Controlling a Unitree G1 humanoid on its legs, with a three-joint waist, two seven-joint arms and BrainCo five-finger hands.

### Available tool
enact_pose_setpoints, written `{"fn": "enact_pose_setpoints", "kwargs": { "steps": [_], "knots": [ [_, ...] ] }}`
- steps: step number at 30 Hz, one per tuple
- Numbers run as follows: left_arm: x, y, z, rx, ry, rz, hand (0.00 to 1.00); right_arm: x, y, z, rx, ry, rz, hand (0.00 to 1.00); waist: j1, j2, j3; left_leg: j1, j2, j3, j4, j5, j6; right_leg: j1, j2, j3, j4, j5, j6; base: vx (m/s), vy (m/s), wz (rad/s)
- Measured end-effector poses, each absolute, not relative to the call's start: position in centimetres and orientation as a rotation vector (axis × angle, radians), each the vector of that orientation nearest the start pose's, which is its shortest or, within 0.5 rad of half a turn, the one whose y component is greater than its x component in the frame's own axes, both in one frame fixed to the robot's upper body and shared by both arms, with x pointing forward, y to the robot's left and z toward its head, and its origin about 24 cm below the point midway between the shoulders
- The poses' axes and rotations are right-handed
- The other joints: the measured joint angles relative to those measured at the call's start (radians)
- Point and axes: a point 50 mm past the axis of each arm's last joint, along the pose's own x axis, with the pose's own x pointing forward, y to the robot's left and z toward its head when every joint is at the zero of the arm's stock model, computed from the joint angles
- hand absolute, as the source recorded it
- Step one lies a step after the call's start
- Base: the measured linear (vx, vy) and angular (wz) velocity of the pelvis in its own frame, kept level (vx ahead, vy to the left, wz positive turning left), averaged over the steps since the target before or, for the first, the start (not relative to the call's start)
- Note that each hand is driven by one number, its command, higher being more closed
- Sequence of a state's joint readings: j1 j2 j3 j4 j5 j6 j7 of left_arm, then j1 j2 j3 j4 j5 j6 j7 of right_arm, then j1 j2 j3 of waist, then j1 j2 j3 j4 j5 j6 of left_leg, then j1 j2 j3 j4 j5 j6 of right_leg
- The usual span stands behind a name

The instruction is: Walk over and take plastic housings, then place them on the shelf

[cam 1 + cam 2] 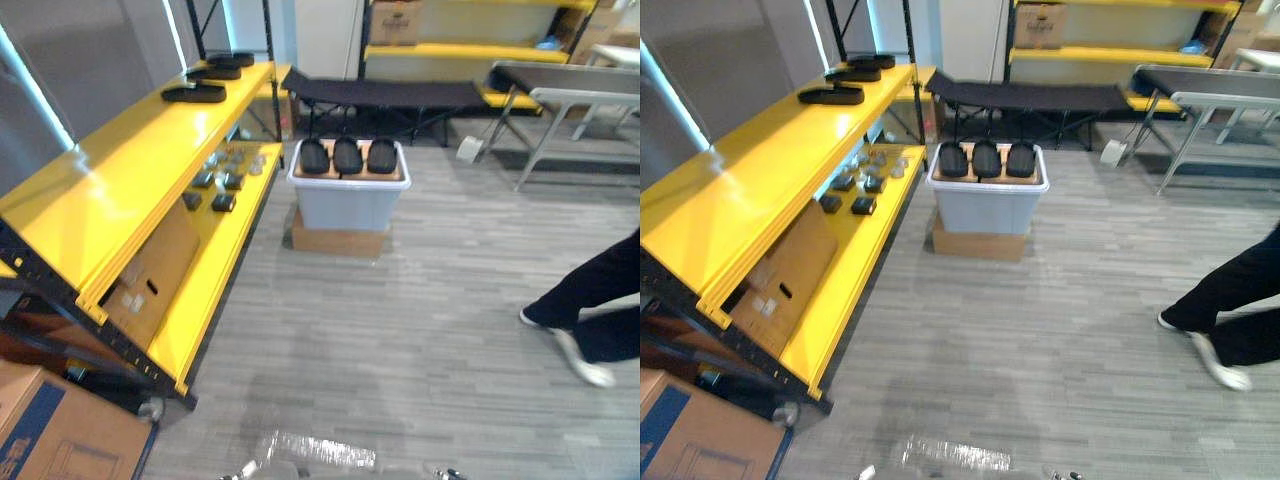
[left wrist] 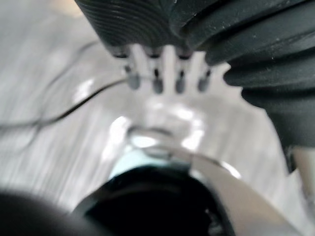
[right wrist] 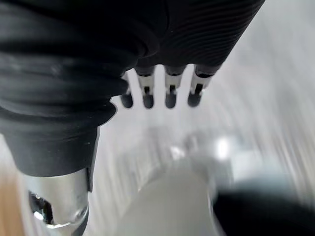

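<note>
Both hands hang empty above the floor (image 1: 420, 320), the left hand (image 2: 156, 82) and the right hand (image 3: 170, 96) with fingers straight and loosely spread. Three black housings (image 1: 194, 93) already lie on the yellow shelf (image 1: 120, 180). Three more stand side by side in a grey bin (image 1: 345, 205) well ahead. Walking over and picking them up remain. They look like smooth, rounded oval shells.

Nothing legible — the label (image 1: 127, 299) on the cardboard box (image 1: 160, 265) is too small to read.
</note>
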State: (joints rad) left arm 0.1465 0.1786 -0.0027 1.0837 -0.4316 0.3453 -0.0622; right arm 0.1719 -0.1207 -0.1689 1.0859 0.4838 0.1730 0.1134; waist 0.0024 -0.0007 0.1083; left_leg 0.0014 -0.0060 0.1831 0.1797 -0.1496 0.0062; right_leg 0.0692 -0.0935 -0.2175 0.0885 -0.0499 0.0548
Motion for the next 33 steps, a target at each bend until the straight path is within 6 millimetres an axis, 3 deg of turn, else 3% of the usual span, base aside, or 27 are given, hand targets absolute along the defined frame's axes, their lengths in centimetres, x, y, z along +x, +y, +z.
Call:
{"fn": "enact_pose_setpoints", "kwargs": {
  "steps": [5, 9, 14, 18, 25, 27, 29, 31, 33],
  "knots": [
    [3.0, 20.6, -17.3, -0.402, 1.490, 0.353, 0.00, 3.5, -20.1, -17.3, 0.644, 1.255, -0.519, 0.00, 0.001, -0.011, 0.019, 0.087, -0.014, 0.045, -0.153, 0.077, -0.011, 0.057, -0.012, -0.034, -0.086, 0.046, 0.015, 0.08, 0.034, 0.03],
    [3.0, 20.6, -17.3, -0.406, 1.476, 0.365, 0.00, 3.4, -20.0, -17.3, 0.636, 1.266, -0.512, 0.00, 0.006, -0.013, 0.019, 0.144, -0.023, 0.042, -0.218, 0.105, 0.002, 0.095, -0.010, -0.055, -0.107, 0.046, 0.016, 0.15, 0.017, 0.06],
    [3.1, 21.0, -17.2, -0.403, 1.471, 0.371, 0.00, 4.2, -19.6, -17.3, 0.630, 1.264, -0.485, 0.00, 0.007, -0.023, 0.044, 0.184, -0.024, 0.043, -0.244, 0.109, 0.001, 0.126, -0.006, -0.061, -0.118, 0.046, 0.033, 0.09, -0.001, 0.00],
    [2.6, 20.7, -17.2, -0.587, 1.468, 0.464, 0.00, 5.2, -19.5, -17.3, 0.612, 1.244, -0.465, 0.00, 0.008, -0.025, 0.055, 0.213, -0.027, 0.045, -0.257, 0.109, 0.000, 0.143, -0.010, -0.061, -0.115, 0.042, 0.043, -0.02, 0.005, -0.01],
    [2.3, 20.4, -17.3, -0.637, 1.467, 0.464, 0.00, 5.6, -19.8, -17.2, 0.555, 1.235, -0.458, 0.00, 0.009, -0.026, 0.059, 0.210, -0.031, 0.068, -0.265, 0.107, -0.004, 0.120, -0.019, -0.054, -0.090, 0.010, 0.039, -0.09, 0.009, -0.07],
    [2.3, 20.4, -17.3, -0.644, 1.463, 0.458, 0.00, 5.6, -19.9, -17.2, 0.547, 1.234, -0.466, 0.00, 0.009, -0.029, 0.061, 0.206, -0.032, 0.072, -0.263, 0.105, -0.003, 0.093, -0.027, -0.054, -0.046, -0.014, 0.035, -0.04, 0.035, -0.07],
    [2.5, 20.6, -17.2, -0.649, 1.452, 0.449, 0.00, 5.1, -20.0, -17.2, 0.538, 1.242, -0.489, 0.00, 0.008, -0.038, 0.061, 0.184, -0.045, 0.072, -0.240, 0.084, 0.014, 0.023, -0.062, -0.053, 0.087, -0.084, 0.038, 0.01, 0.049, -0.01],
    [2.9, 20.9, -17.1, -0.653, 1.434, 0.431, 0.00, 4.9, -20.0, -17.2, 0.540, 1.238, -0.508, 0.00, 0.007, -0.057, 0.071, 0.159, -0.063, 0.070, -0.189, 0.050, 0.025, -0.037, -0.108, -0.041, 0.219, -0.143, 0.072, 0.06, 0.034, 0.01],
    [3.4, 20.9, -17.1, -0.632, 1.429, 0.416, 0.00, 4.6, -20.1, -17.2, 0.569, 1.233, -0.544, 0.00, 0.001, -0.053, 0.094, 0.157, -0.060, 0.062, -0.154, 0.024, 0.042, -0.106, -0.133, -0.025, 0.385, -0.143, 0.089, 0.10, 0.001, 0.10]
  ]
}}
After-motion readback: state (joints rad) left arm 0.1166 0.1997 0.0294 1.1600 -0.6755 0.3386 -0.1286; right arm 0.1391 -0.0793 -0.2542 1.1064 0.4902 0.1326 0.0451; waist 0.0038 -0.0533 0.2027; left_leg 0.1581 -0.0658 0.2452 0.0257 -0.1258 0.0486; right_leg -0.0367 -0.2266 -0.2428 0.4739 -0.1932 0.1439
